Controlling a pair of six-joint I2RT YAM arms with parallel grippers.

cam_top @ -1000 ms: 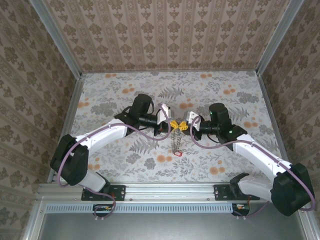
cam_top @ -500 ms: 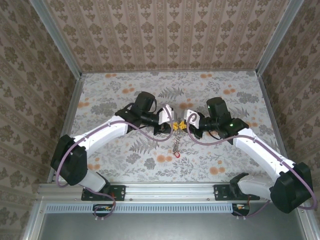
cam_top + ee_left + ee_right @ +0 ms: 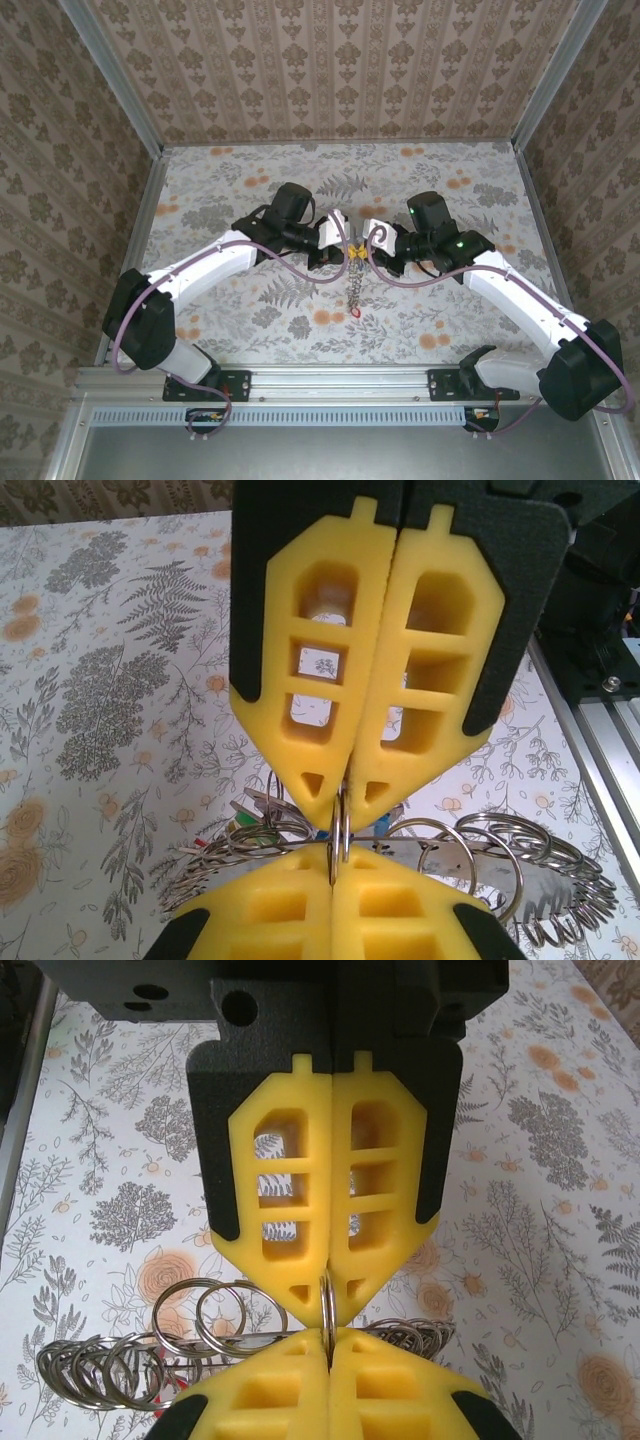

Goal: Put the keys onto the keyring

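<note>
A red-tagged key [image 3: 355, 312] dangles at the low end of the keyring [image 3: 352, 285], which hangs beneath my left hand [image 3: 344, 251] and right hand [image 3: 363, 251]. Closer together than a second ago, they now meet tip to tip, each pinched shut on one loop of it.

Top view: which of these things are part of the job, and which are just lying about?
Part of the job: keyring, pinched by left gripper and right gripper; red tag at its free end.
Just there: floral table, wallpapered walls, metal rail.
</note>
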